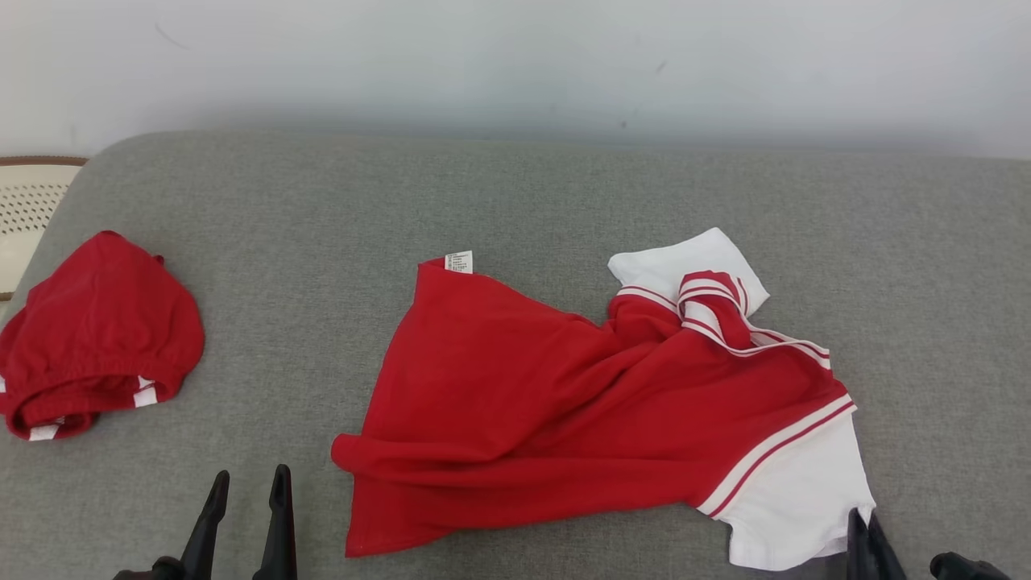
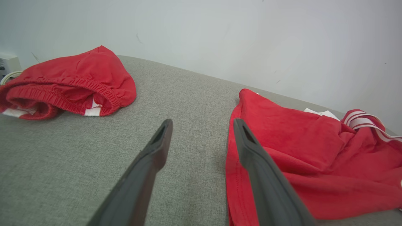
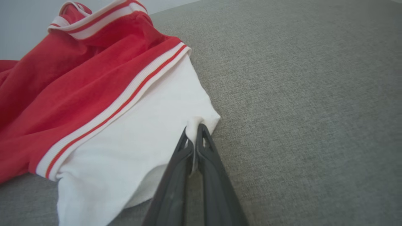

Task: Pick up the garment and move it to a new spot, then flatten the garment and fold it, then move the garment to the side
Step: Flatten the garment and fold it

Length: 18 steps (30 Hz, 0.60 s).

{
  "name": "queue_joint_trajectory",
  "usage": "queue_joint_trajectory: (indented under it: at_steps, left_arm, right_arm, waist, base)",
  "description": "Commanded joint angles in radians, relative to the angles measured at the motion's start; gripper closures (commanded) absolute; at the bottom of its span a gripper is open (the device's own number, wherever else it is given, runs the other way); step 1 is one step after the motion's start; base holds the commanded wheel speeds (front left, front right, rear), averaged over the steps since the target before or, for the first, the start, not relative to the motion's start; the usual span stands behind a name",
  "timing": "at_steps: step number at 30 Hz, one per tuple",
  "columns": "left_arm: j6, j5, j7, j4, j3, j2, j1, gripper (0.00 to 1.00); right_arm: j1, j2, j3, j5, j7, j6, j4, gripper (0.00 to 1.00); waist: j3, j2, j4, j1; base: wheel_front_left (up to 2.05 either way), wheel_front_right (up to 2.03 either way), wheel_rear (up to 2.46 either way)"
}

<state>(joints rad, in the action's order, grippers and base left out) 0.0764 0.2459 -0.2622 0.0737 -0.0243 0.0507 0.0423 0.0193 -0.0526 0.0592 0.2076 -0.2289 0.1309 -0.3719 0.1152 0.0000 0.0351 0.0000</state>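
The garment [image 1: 580,403] is a red shirt with white sleeves and striped trim, lying crumpled at the middle of the grey cushion [image 1: 515,201]. My right gripper [image 1: 866,519] is at the lower right, shut on the corner of the white sleeve [image 3: 150,135]; in the right wrist view a pinch of white cloth sits between the fingertips of the right gripper [image 3: 193,128]. My left gripper [image 1: 248,479] stands open at the lower left, just left of the shirt's red hem. In the left wrist view the left gripper [image 2: 202,124] has bare cushion between its fingers, the garment [image 2: 301,150] beside the right one.
A second red garment [image 1: 97,338] with an elastic band lies bunched at the cushion's left edge, also in the left wrist view [image 2: 69,81]. A pale perforated chair back [image 1: 28,209] stands beyond the left edge. A white wall [image 1: 515,64] runs behind.
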Motion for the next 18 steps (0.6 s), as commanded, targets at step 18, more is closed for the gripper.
queue_joint_trajectory:
  at_steps: [18]
  left_arm:
    - [0.004, -0.026, -0.004, -0.011, -0.012, 0.0, -0.039, 0.0]
  right_arm:
    - [-0.022, 0.003, -0.01, -0.116, -0.037, 0.0, 0.181, 0.0]
  waist:
    - [-0.064, 0.0, -0.011, 0.0]
  base:
    - [0.0, 0.0, 0.0]
